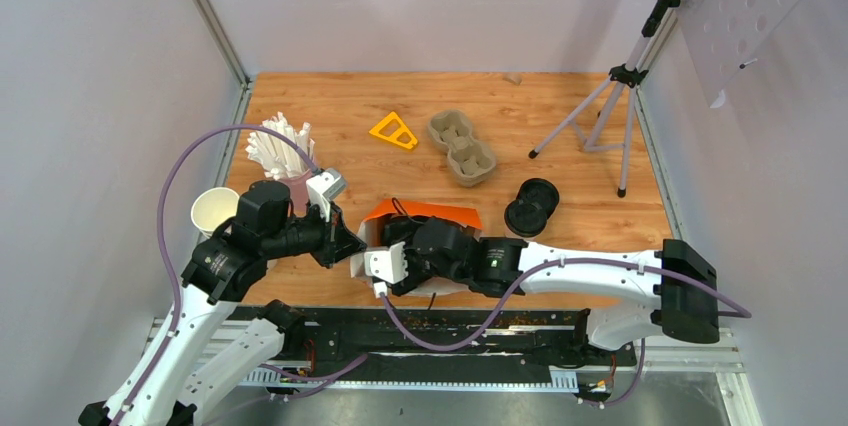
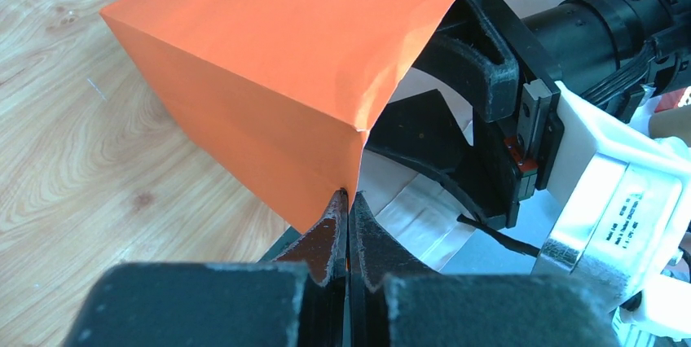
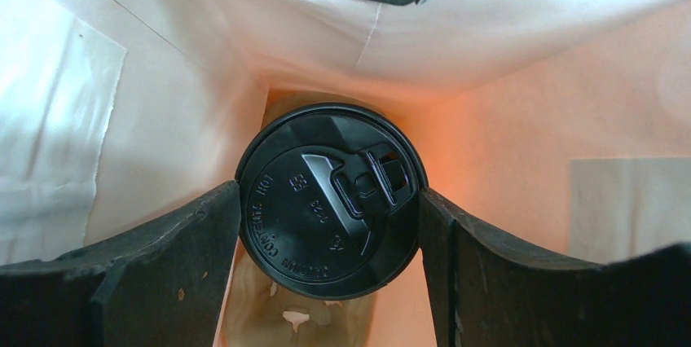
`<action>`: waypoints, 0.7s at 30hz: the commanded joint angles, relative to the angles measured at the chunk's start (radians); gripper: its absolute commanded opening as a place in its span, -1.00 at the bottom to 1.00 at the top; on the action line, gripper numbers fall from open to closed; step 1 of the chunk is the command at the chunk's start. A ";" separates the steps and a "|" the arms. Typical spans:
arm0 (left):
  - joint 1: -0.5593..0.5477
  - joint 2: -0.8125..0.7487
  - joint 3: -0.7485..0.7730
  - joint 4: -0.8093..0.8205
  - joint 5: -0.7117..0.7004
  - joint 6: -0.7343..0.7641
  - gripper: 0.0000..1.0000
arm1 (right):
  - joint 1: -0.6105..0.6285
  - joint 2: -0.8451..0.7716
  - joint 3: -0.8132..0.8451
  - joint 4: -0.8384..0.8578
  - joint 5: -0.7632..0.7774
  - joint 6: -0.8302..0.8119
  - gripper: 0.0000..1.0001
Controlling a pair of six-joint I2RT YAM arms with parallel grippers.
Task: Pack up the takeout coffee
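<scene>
Pinching the rim of an orange paper bag (image 2: 269, 62), the left gripper (image 2: 346, 204) has its two fingers pressed flat together with only the thin paper edge between them, at a corner crease of the bag's mouth. The bag's orange outer wall rises away from that pinch, and its white lining shows just behind it.

The right gripper (image 3: 330, 204) reaches into the same bag. Its dark fingers (image 3: 163, 265) stand wide, one on each side of a round black lid (image 3: 326, 160), and both touch the lid's edge, so it grips a coffee cup (image 3: 310, 237) by the lid. The cup's body is hidden under the lid. The cup is held inside the bag, above a brown pulp cup carrier at the bottom, with the pale inner walls around it on all sides. At the top of the right wrist view a dark padded tip rests on the bag's rim.

Seen from above, the bag lies at the near middle of the wooden table (image 1: 330, 106), between the two wrists, its mouth turned toward the arms. Beyond it, well apart, another grey-brown pulp cup carrier (image 1: 462, 146) lies with its wells bare. A stack of black lids (image 1: 531, 208) sits to the right of the bag. A small yellow triangular piece (image 1: 393, 131) lies left of the carrier. By the left arm stand a bundle of white sticks (image 1: 278, 146) and a cream paper cup (image 1: 214, 210). A tripod (image 1: 610, 106) stands at the far right.
</scene>
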 commanded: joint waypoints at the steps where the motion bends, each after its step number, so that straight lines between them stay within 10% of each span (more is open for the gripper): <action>1: 0.003 -0.008 -0.004 0.009 0.024 -0.005 -0.99 | -0.015 0.019 0.011 0.047 -0.053 -0.006 0.41; 21: 0.003 -0.032 -0.022 0.033 0.052 -0.032 -1.00 | -0.039 0.089 0.019 0.010 -0.004 0.048 0.42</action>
